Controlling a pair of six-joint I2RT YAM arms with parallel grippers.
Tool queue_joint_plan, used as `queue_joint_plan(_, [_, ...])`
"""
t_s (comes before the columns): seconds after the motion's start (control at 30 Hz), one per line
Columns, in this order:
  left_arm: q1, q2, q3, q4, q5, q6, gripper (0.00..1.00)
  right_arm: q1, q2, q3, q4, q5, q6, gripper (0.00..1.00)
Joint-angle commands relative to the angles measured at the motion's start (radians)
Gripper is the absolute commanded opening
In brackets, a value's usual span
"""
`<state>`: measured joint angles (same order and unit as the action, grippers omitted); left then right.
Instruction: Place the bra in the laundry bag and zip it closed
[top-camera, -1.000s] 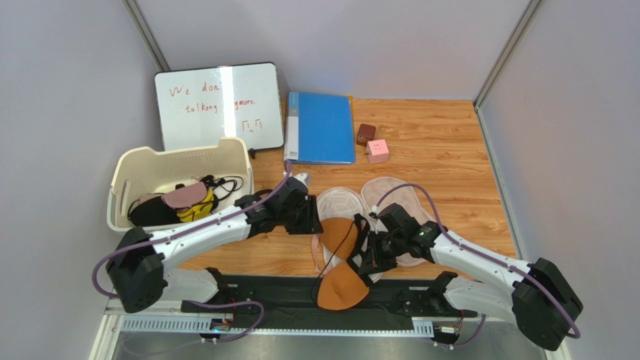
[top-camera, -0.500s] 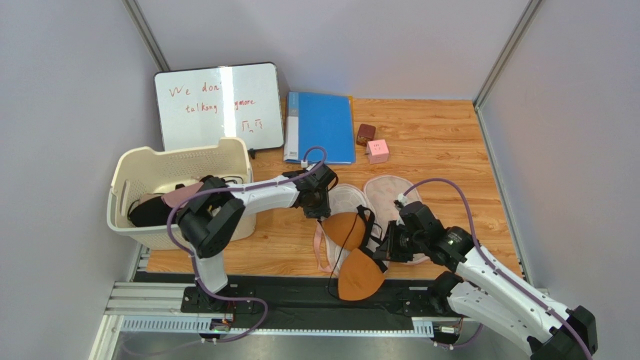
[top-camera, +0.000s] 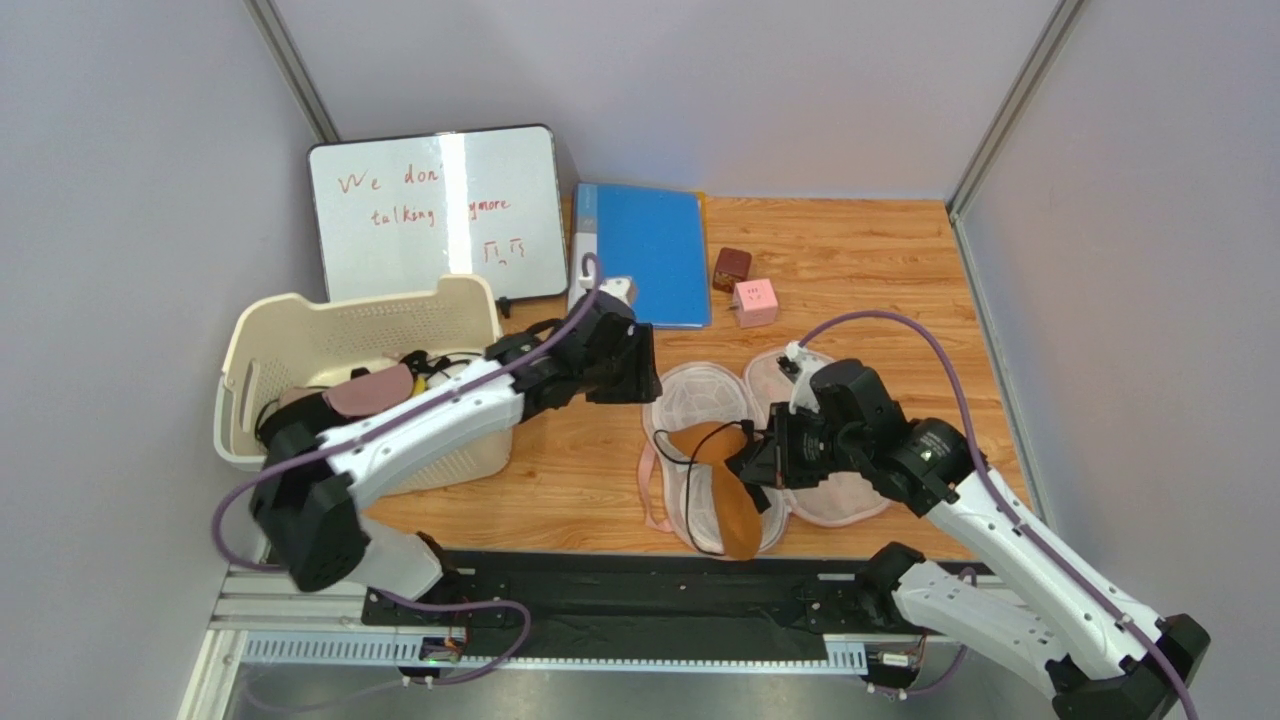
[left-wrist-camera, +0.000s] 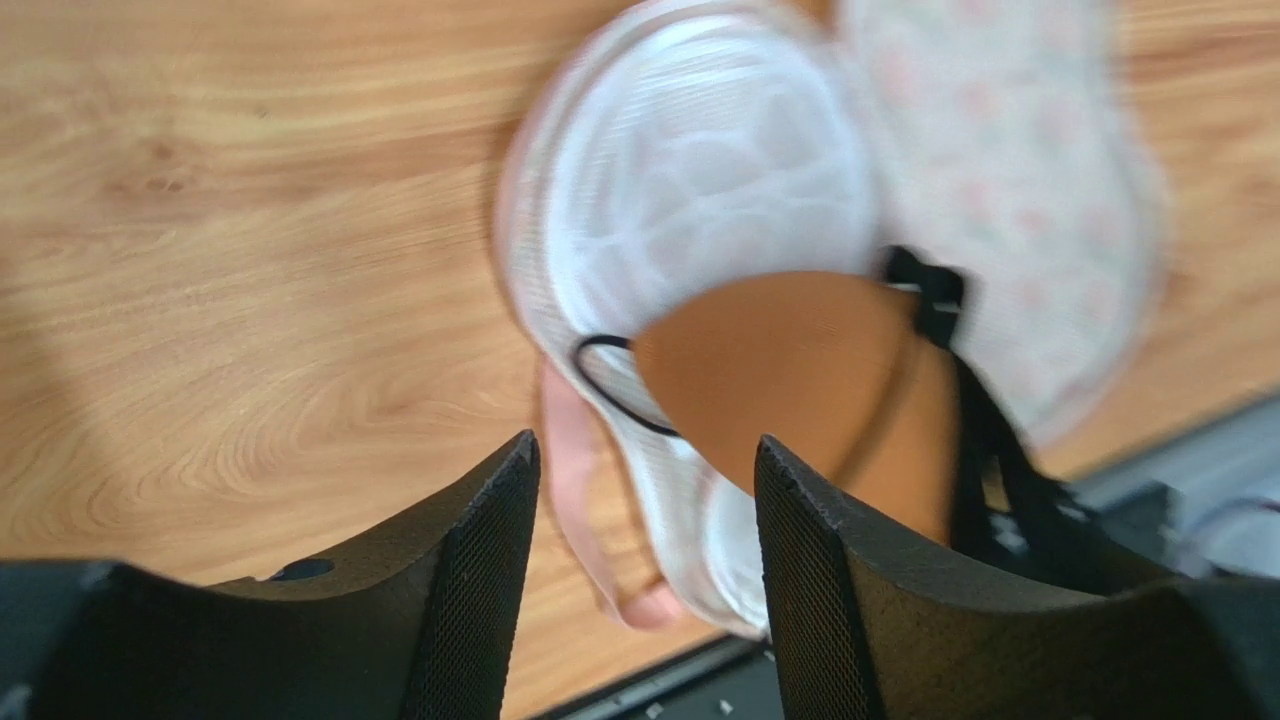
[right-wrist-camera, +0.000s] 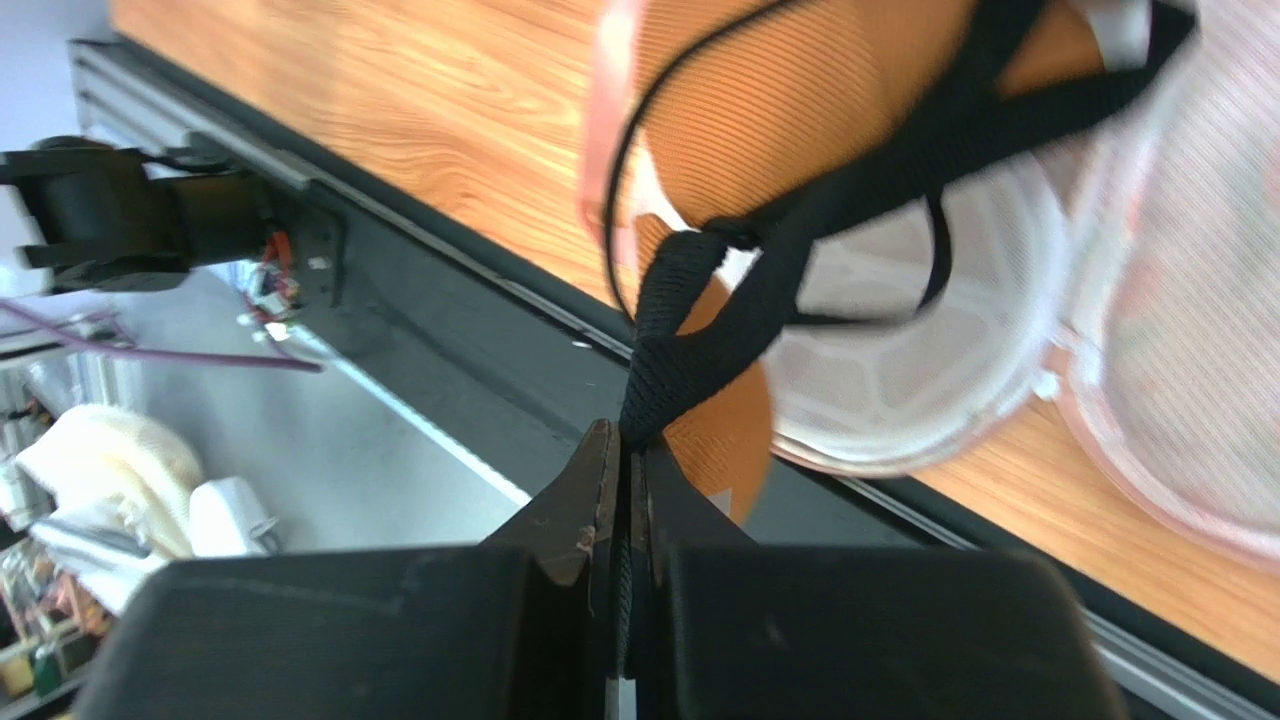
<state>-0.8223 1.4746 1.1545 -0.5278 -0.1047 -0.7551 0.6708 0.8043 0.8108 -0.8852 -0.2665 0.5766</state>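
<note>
The laundry bag (top-camera: 693, 393) lies open on the wooden table, white mesh half on the left, printed half (top-camera: 842, 491) on the right. The orange-brown bra (top-camera: 733, 510) lies over the mesh half, one cup drooping past its near rim. My right gripper (top-camera: 754, 465) is shut on the bra's black strap (right-wrist-camera: 706, 323), which runs taut from the jaws (right-wrist-camera: 631, 443) up to the cups. My left gripper (top-camera: 639, 365) hovers open at the bag's far left. Nothing sits between its fingers (left-wrist-camera: 643, 450); the bag's pink edging (left-wrist-camera: 568, 450) and a bra cup (left-wrist-camera: 781, 375) show beyond them.
A cream basket (top-camera: 248, 368) with dark, pink and yellow garments stands at the left. Behind it leans a whiteboard (top-camera: 436, 210), with a blue folder (top-camera: 642, 255) beside it. A brown cube (top-camera: 732, 267) and a pink cube (top-camera: 756, 302) lie further back. A black rail (top-camera: 601, 593) runs along the near edge.
My right gripper has carried the bra away from the near edge and over the bag's mesh half. My left gripper has drawn back from the bra toward the far side, its jaws wider apart.
</note>
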Motion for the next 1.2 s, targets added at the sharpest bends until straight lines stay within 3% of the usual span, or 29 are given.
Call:
queue_joint_plan(0.0, [-0.018, -0.227, -0.053, -0.008, 0.19, 0.146, 0.61, -0.004, 0.073, 0.125, 0.072, -0.147, -0.009, 0.0])
queue_joint_plan(0.07, [-0.062, -0.334, -0.096, 0.031, 0.236, 0.174, 0.61, -0.002, 0.128, 0.148, 0.089, -0.189, 0.034, 0.0])
queue_joint_plan(0.13, [-0.139, -0.397, -0.114, 0.035, 0.179, 0.239, 0.62, -0.004, 0.168, 0.171, 0.104, -0.175, 0.118, 0.0])
queue_joint_plan(0.17, [-0.255, -0.458, -0.125, 0.041, 0.063, 0.269, 0.63, -0.002, 0.176, 0.175, 0.115, -0.163, 0.159, 0.0])
queue_joint_plan(0.27, [-0.38, -0.56, -0.197, 0.118, -0.178, 0.301, 0.65, -0.002, 0.205, 0.182, 0.193, -0.151, 0.336, 0.0])
queue_joint_plan(0.43, [-0.509, -0.637, -0.349, 0.324, -0.308, 0.359, 0.7, 0.0, 0.207, 0.192, 0.27, -0.071, 0.596, 0.0])
queue_joint_plan(0.7, [-0.594, -0.478, -0.264, 0.368, -0.357, 0.487, 0.71, 0.001, 0.24, 0.205, 0.272, 0.007, 0.752, 0.0])
queue_joint_plan(0.8, [-0.607, -0.419, -0.233, 0.368, -0.443, 0.487, 0.72, 0.003, 0.246, 0.217, 0.292, 0.003, 0.785, 0.0])
queue_joint_plan(1.0, [-0.607, -0.34, -0.225, 0.445, -0.458, 0.487, 0.72, 0.003, 0.217, 0.185, 0.302, -0.005, 0.847, 0.0])
queue_joint_plan(1.07, [-0.607, -0.3, -0.211, 0.433, -0.545, 0.47, 0.69, 0.003, 0.2, 0.154, 0.322, -0.023, 0.868, 0.0])
queue_joint_plan(1.17, [-0.606, -0.258, -0.171, 0.376, -0.62, 0.47, 0.52, 0.006, 0.167, 0.122, 0.334, -0.042, 0.907, 0.0])
